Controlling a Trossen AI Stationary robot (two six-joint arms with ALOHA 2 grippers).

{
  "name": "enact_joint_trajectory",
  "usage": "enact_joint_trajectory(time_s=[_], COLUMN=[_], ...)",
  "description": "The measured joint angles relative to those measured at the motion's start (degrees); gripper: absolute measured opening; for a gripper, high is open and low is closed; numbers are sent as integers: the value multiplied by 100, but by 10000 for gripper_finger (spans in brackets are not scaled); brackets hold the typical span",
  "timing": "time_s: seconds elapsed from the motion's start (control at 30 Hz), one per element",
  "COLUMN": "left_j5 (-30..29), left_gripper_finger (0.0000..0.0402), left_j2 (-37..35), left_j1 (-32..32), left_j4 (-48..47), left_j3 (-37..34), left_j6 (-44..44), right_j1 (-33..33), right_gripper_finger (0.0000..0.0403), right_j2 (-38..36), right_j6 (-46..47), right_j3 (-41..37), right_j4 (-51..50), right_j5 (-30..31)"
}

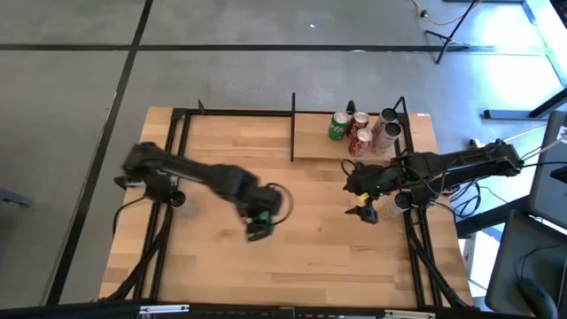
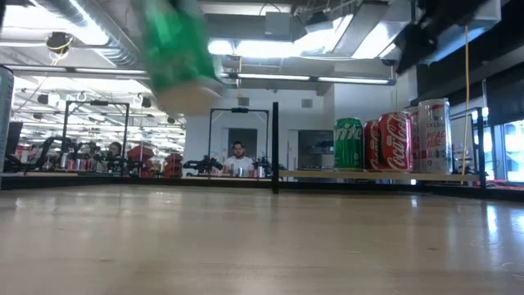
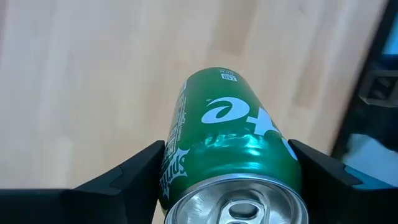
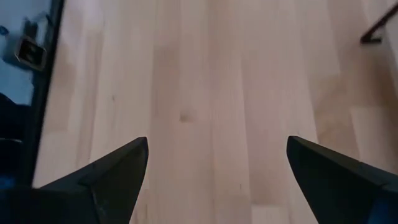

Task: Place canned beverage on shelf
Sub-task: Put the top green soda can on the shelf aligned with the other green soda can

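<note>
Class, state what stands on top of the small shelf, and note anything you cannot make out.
On the shelf stand a green can, red cans and silver cans, bunched at its right end. The rear cans are partly covered, so their exact count is unclear.

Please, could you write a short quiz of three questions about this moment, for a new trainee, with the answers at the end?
1. True or false: the left gripper holds a green can clear of the table.
2. How many cans stand on the shelf already: A two, B five, C six?
3. Fill in: the right gripper hangs over bare wood with its jaws ____.

Key
1. True: in the low view the can is lifted, with its base above the tabletop.
2. B: one green can, two red cans and two silver cans.
3. open, with nothing between them.
</note>
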Motion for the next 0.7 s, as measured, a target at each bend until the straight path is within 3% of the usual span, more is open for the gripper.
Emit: enact_joint_trajectory(time_s=[0.13,0.37,0.53,0.7], left_j5=[160,153,254,253], left_gripper_finger=[274,275,276,282], left_j2=[1007,2548,3112,3211], left_j1=[413,692,731,673], left_j4=[-433,-1001,-981,-875], left_j3=[1061,2761,3077,3071], left_j6=[465,545,421,272], right_j1=[0,0,0,0], right_gripper_finger=[370,370,370,370], right_j2=[-113,-113,-113,-113], right_j6=[-22,-320,-586,-634], right_j3=[-325,-450,-452,-452], right_j4=[-16,-1,5,5], right_j5=[-42,-42,-44,-43])
